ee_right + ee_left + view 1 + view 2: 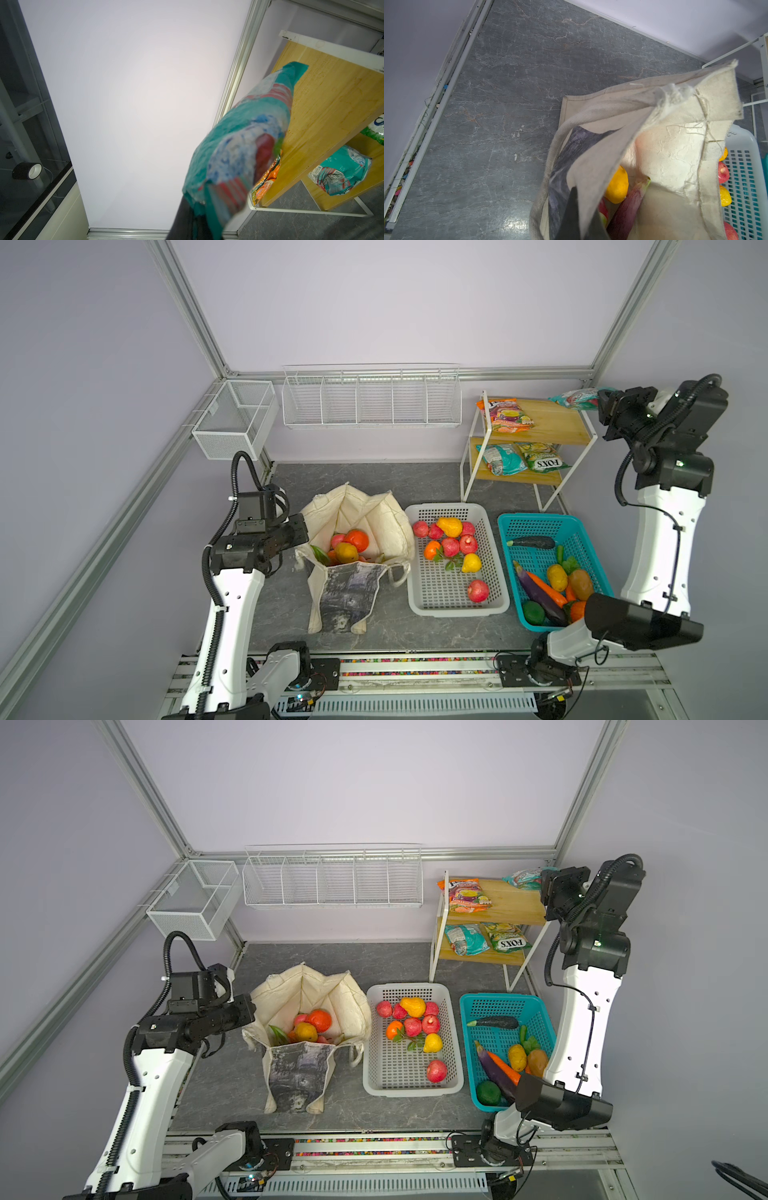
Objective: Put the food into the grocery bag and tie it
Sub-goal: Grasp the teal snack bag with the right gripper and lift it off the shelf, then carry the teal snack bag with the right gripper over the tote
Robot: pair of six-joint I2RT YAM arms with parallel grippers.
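The right claw pinches a teal snack packet by its end seam, above the shelf's back right corner. The packet looks light, crinkly and probably slippery. The left claw is clamped on the left rim of the soft bag, which stands mid-tabletop beside the white basket.

Cream tote open on table, fruit inside, teal packet aloft over shelf
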